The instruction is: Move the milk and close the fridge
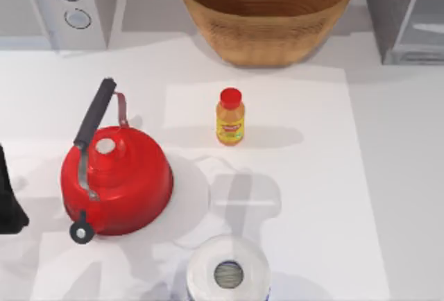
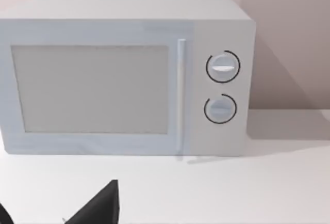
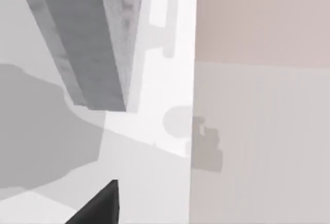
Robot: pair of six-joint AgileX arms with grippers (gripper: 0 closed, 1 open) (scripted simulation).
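Cannot tell either arm's fingers' state; judged near the closing step at the fridge (image 1: 406,16), door panel (image 3: 85,43) likely needing a push.

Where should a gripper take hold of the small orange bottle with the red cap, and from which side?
Probably at the body of the small orange bottle with the red cap, below the cap. It stands upright in the open on the white table, so a level approach from the front edge, fingers closing on its round sides, looks simplest.
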